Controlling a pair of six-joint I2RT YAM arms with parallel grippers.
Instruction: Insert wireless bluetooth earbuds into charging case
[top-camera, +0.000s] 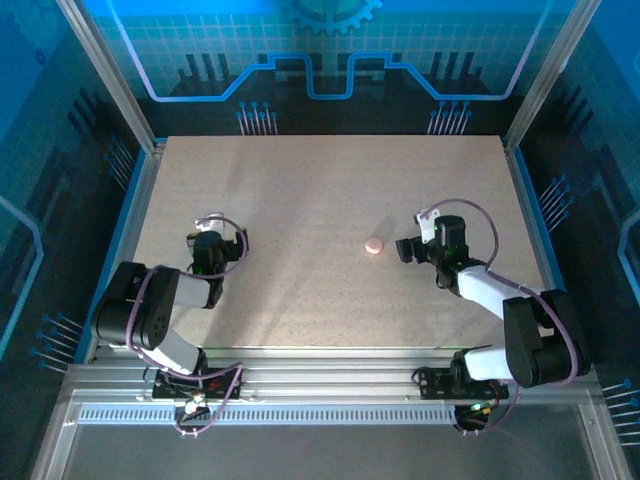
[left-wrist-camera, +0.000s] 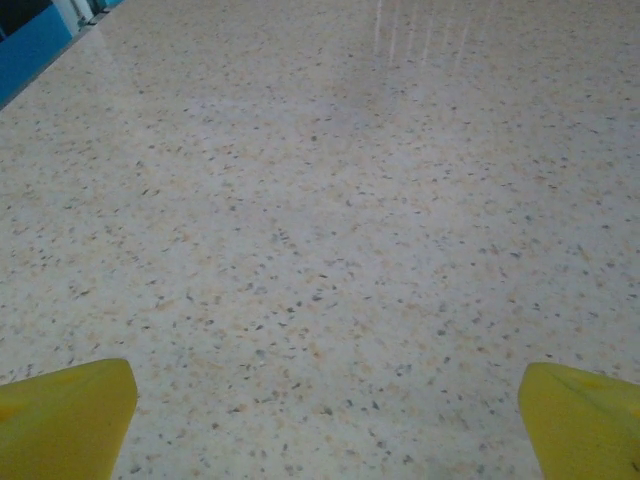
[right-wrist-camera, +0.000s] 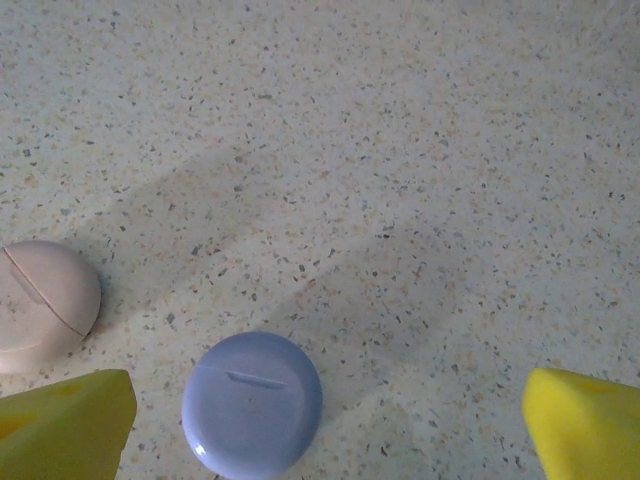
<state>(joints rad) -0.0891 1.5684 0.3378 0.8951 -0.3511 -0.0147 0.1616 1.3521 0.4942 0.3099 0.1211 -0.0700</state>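
Right wrist view first: right claw (right-wrist-camera: 325, 428) spread wide and empty, hanging low over the lilac case (right-wrist-camera: 252, 403), pink case (right-wrist-camera: 45, 300) just beside it, both lying lids shut on the table (right-wrist-camera: 400, 150). Left claw (left-wrist-camera: 325, 425) also wide open, over bare table, well apart. Looks like wrap-up, earbuds presumably shut inside; next probably just lifting clear without nudging either case.

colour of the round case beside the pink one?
Pale lilac-blue case; it shows best in the right wrist view.
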